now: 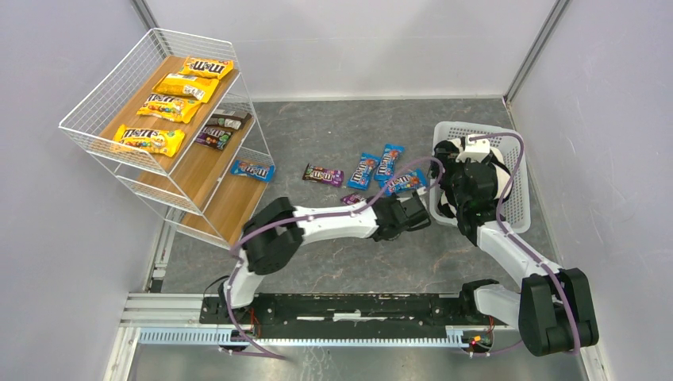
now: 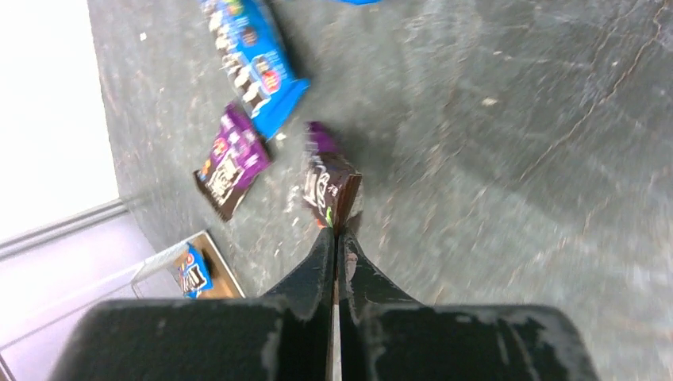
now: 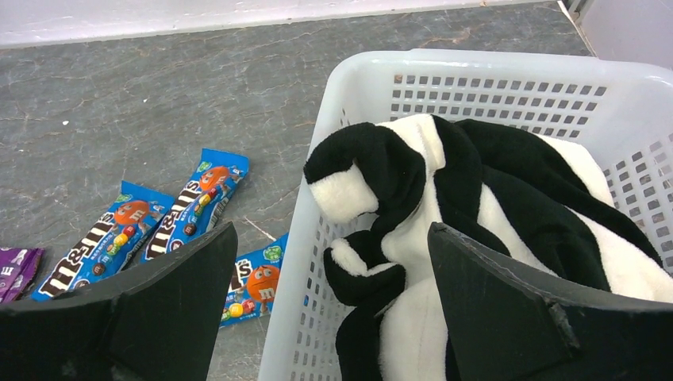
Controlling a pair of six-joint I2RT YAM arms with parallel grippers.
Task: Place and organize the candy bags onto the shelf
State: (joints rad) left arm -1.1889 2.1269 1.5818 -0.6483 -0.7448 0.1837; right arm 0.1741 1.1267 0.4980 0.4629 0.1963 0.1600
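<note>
1. The left jaws are pressed together on one short end of a dark purple candy bag [image 2: 329, 190]; it sits low over the table [image 1: 333, 127], just beside the left arm's wrist in the top view; so narrow a bite on glossy film could slip once the arm swings, and the bag would drop short of the shelf [image 1: 230, 208].
2. The free end juts out beyond the jaws; on a fast carry it will likely flap, and it may catch the shelf's white wire front before it clears.
3. The boards slant; a bag let go too high or too far forward could slide into the two dark bags [image 1: 222, 129] on the middle board and knock them askew; that board looks like the right home, since the yellow bags [image 1: 176, 86] fill the top board and one blue bag [image 1: 253, 169] lies on the lowest.
4. Another purple bag [image 1: 323, 175] and three blue bags [image 1: 385, 171] lie near on the table; a low sweep toward the shelf could drag them.
5. The right jaws are spread wide and hold nothing, hanging at the rim of the white basket [image 3: 492, 71] over the black-and-white cloth [image 3: 476, 190]; closing there would pinch cloth, not candy.
6. Both wrists sit near each other by the basket; any simultaneous move risks a collision.
</note>
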